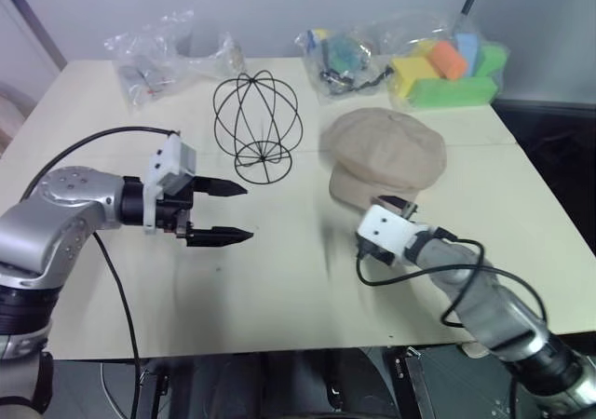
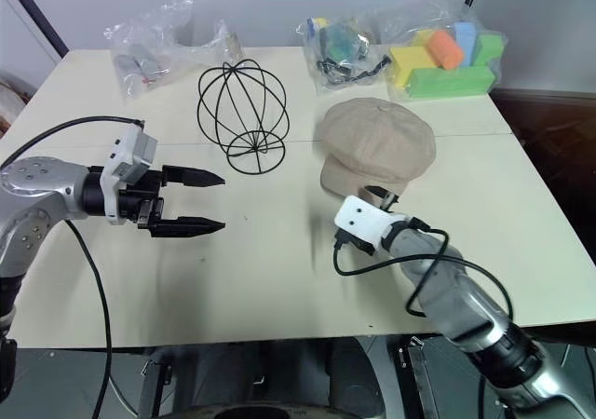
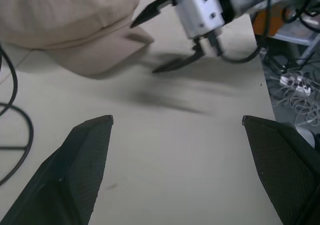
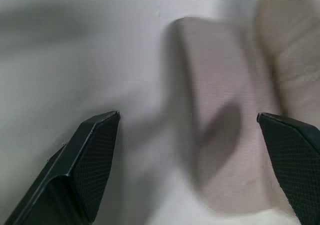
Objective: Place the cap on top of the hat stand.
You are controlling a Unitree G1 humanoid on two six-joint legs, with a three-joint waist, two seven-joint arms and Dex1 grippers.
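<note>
1. Left pincer (image 1: 223,212) wide open, nothing in it, hovering over the desk (image 1: 279,270), tips pointing toward the right.
2. Hat stand (image 1: 256,127) upright on desk, bare, just beyond left pincer.
3. Cap (image 1: 386,154) lies on desk right of hat stand, close but apart, brim toward the robot.
4. Right pincer (image 3: 170,32) wide open, empty, at the cap's brim.
5. Bags (image 1: 400,60) at far desk edge.

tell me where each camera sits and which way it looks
Head, left and right eye: high, looking down over the table; both arms, hat stand, cap.
Left wrist: along the open left claw toward the cap's brim and the open right claw.
Right wrist: along its own fingers at the brim.
All views share the cap.
</note>
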